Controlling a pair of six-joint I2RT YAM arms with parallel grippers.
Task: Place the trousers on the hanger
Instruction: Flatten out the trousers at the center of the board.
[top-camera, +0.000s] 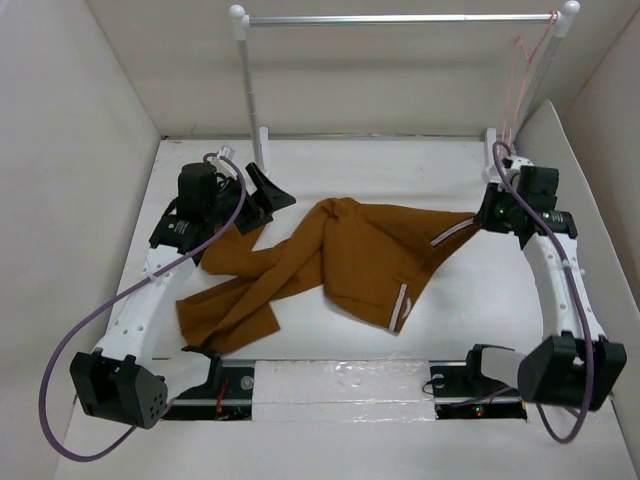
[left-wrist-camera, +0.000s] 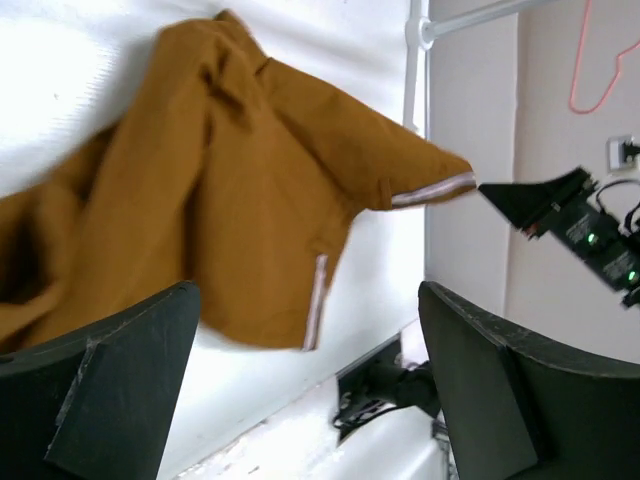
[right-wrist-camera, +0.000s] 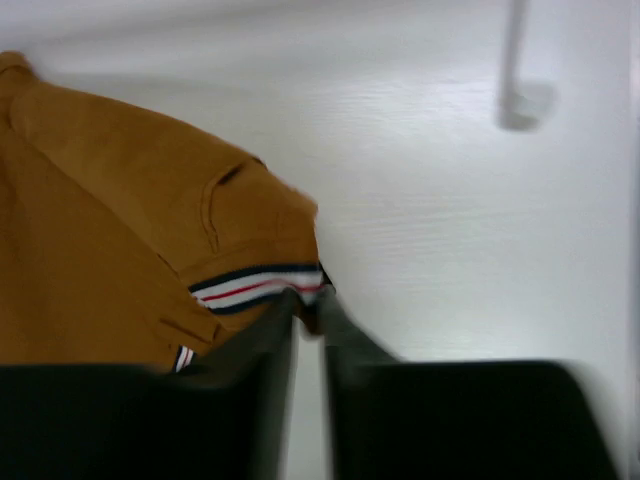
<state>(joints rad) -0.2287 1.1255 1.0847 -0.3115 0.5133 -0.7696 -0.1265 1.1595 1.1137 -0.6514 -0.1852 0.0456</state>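
Right claw (top-camera: 480, 218), at 3 o'clock on the table (top-camera: 450, 330), is pinched tight on the striped waistband corner of the trousers (top-camera: 340, 265), and the cloth draws out toward it. Left claw (top-camera: 265, 195), at 10 o'clock, has its jaws spread wide and holds nothing. The trouser legs trail crumpled toward 8 o'clock. At 1 o'clock the hanger's rail is bare, well apart from the cloth. I judge this an early stage: a grasp is made, while carrying and draping remain.
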